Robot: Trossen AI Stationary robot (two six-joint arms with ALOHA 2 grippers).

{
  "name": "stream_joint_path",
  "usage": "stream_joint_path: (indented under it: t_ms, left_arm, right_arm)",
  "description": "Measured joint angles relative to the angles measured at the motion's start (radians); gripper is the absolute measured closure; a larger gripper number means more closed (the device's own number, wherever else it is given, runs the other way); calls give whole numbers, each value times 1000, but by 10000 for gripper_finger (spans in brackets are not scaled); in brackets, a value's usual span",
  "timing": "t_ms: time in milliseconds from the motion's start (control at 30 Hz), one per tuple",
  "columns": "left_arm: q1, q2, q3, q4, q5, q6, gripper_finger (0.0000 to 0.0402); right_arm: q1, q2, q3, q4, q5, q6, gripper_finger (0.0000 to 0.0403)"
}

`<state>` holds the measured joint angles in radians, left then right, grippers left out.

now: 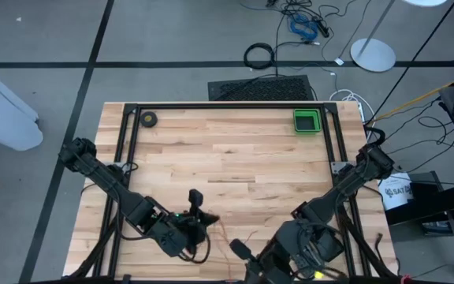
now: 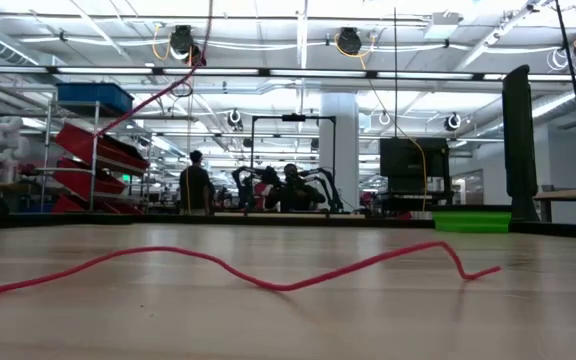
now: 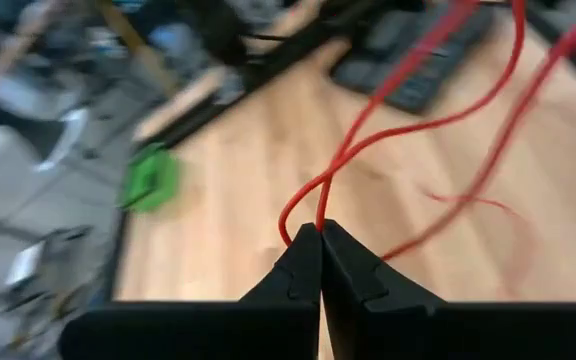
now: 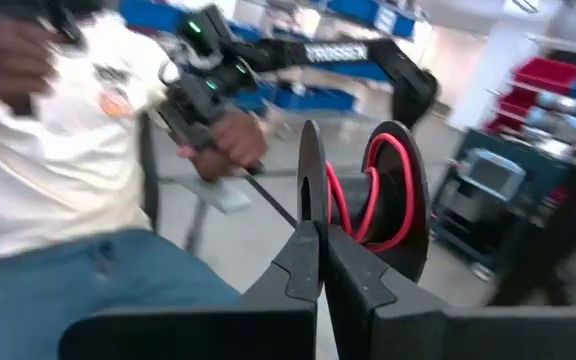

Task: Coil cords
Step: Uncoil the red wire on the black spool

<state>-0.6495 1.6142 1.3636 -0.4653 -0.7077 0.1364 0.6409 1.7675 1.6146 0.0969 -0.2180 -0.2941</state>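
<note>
A thin red cord [image 2: 268,283] lies slack in waves across the wooden table [image 1: 235,158], and another stretch [image 2: 148,100] climbs out of the low view's top. My left gripper [image 1: 197,199] [image 3: 320,232], near the table's front edge, is shut on this cord [image 3: 408,130]. My right gripper [image 1: 240,251] [image 4: 323,235], beside it at the front edge, is shut on a dark spool [image 4: 403,190] with red cord [image 4: 373,200] wound round its core. It holds the spool up off the table and points level toward a person. My left gripper pinches the red cord between its two fingertips at a small bend [image 3: 303,215]. Two strands run from the tips toward the table's near edge and right side. They sag and curve, slack, above the wood. My right gripper pinches the thin rim of one of the spool's dark flanges [image 4: 313,205] between its two fingers. The fingers lie level and edge-on to that flange. The spool stands beyond the fingertips, lifted clear, its wound red cord between the two flanges.
A green tray [image 1: 307,121] sits at the far right corner and a small dark tape roll [image 1: 148,119] at the far left. A black frame [image 1: 227,106] runs along the table's far and side edges. A person [image 4: 58,150] stands close beyond the near edge.
</note>
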Motion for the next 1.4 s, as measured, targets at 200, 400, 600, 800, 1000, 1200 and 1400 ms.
stream_joint_path:
  t_ms: [200, 400, 600, 800, 1000, 1200, 1400]
  left_arm:
    - [-29, 0, 0, -64, 109, -1, 400]
    - [-75, -25, 0, -71, 194, -5, 400]
    - [-141, -75, 0, -67, 209, -53, 400]
    - [-212, -112, 0, -64, 199, -54, 400]
    - [-291, -145, 0, -39, 85, -42, 400]
    - [-363, -165, 0, 47, -53, 73, 400]
    - [-416, -166, 0, 199, -181, 237, 400]
  right_arm:
    - [28, -36, 72, -238, 270, -10, 403]
    - [85, -89, 72, -427, 478, 26, 403]
    - [128, -124, 73, -563, 638, 102, 403]
    - [136, -128, 73, -672, 695, 169, 403]
    - [115, -128, 73, -761, 714, 252, 403]
    - [78, -128, 27, -810, 714, 320, 403]
    - [19, -127, -48, -805, 678, 359, 403]
